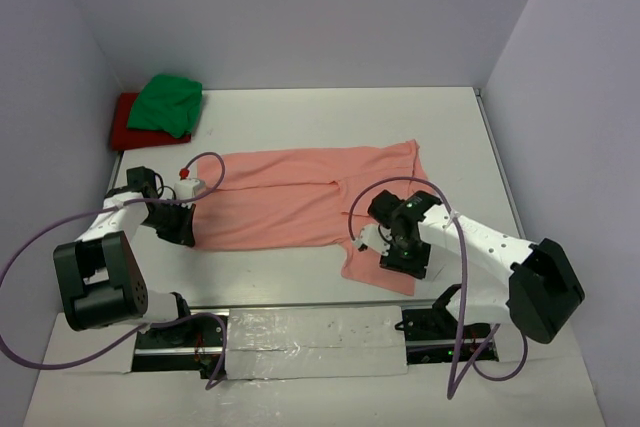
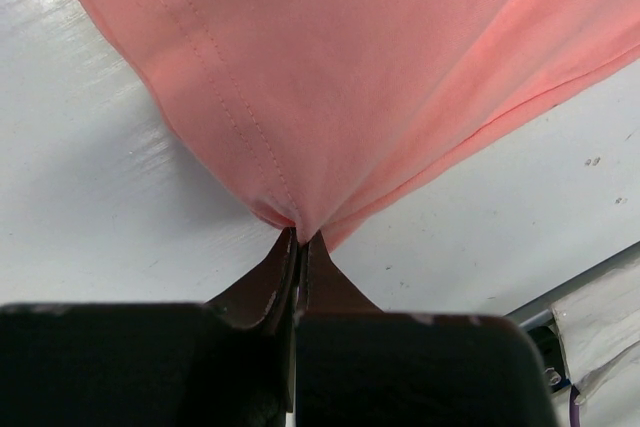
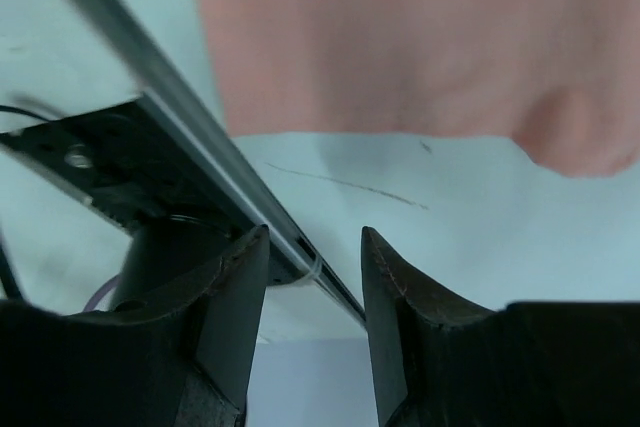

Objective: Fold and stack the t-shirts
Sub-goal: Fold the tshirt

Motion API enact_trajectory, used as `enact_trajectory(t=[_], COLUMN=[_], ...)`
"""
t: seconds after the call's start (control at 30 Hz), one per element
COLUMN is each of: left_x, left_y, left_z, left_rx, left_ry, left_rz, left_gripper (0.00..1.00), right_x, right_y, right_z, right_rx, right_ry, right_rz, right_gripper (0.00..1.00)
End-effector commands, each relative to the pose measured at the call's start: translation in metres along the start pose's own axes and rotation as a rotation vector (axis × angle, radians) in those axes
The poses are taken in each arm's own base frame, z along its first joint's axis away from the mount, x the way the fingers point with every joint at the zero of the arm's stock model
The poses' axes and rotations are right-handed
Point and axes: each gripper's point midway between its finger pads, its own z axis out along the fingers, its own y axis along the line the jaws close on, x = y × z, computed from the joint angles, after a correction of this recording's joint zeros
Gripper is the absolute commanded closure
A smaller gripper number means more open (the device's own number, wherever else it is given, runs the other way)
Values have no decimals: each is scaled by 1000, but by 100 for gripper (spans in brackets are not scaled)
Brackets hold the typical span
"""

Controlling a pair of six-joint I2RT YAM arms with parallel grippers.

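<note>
- Salmon-pink cotton t-shirt (image 1: pixel 300 197): flat at the centre of the white table (image 1: pixel 440 117), long axis left-right, sleeve at near right.
- Bright green t-shirt (image 1: pixel 168 104): folded in the far-left corner, atop the red t-shirt (image 1: pixel 122 129).
- Left gripper (image 2: pixel 298 243): clenched on the pink shirt's left edge.
- Right gripper (image 3: pixel 314 239): released, empty, over the near-right sleeve.

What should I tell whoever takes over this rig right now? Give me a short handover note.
Left gripper: shut, pinching an edge of the salmon-pink t-shirt at its left end.
Right gripper: open, empty, over that shirt's near right corner.
Green t-shirt: folded on top of the red t-shirt, far left corner of the table.
Done: salmon-pink shirt laid out mid-table; no compact fold visible.
Left: fold it, check the red, stack all three.
</note>
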Motion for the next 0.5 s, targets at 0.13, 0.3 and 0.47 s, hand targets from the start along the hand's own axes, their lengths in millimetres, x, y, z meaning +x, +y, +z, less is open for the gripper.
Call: enact_trajectory(t=[0.13,0.3,0.47], left_x=[-18,-18,-19], left_y=[2,1,1], left_z=[-16,-16,-13], left_rx=[-16,-15,-8], left_ry=[-58,-65,-66], left_rz=[41,38,34], left_gripper=[100,100,100], right_x=[-15,-24,-50], right_y=[49,39,25], right_z=[-9,0,-6], right_rx=[-151,-43,62], right_ry=[-90,-89,-166], right_rz=[-163,-166,-197], right_gripper=[50,50,51])
